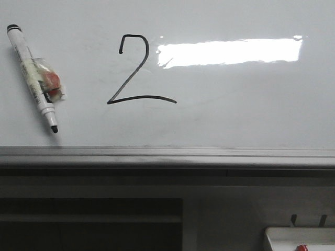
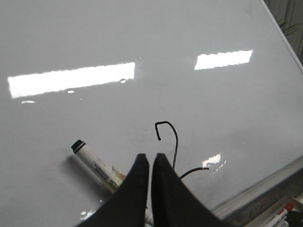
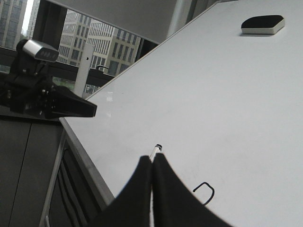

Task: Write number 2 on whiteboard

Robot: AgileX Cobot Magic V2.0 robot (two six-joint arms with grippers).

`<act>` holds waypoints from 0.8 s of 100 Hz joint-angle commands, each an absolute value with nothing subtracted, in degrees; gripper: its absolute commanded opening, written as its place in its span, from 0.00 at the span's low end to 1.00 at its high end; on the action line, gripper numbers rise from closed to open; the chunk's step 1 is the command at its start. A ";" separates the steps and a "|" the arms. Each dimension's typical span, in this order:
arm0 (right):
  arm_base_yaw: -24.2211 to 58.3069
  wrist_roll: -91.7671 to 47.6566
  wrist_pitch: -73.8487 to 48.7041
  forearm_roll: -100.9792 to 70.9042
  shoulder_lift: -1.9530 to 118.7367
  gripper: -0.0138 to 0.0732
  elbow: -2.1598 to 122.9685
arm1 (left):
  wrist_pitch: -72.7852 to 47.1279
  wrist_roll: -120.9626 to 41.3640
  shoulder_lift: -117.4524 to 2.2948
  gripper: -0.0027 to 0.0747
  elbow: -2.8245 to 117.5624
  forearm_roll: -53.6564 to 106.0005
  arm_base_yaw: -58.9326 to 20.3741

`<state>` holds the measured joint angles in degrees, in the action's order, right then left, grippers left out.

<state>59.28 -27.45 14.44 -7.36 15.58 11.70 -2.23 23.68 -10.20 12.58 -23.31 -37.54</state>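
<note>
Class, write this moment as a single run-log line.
digit 2: drawn | whiteboard: marked | marker: lying on whiteboard, uncapped | left gripper: shut | right gripper: shut

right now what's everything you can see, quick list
whiteboard: one, glossy white, fills the front view, grey rail along its bottom edge
number 2: one, thin black line, drawn on the board left of the bright light reflection
marker: one, white body with black end and black tip, lying on the board left of the digit, a clear wrap with red on its barrel
eraser: one, black top, on the board, seen only from the right wrist
tray: one, white, below the rail
left gripper: black, shut
right gripper: black, shut
</note>
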 commanded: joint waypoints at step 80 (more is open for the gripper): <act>59.27 -28.01 18.91 -6.80 12.49 0.08 10.53 | 1.51 21.19 -8.54 0.01 13.32 -20.33 -35.95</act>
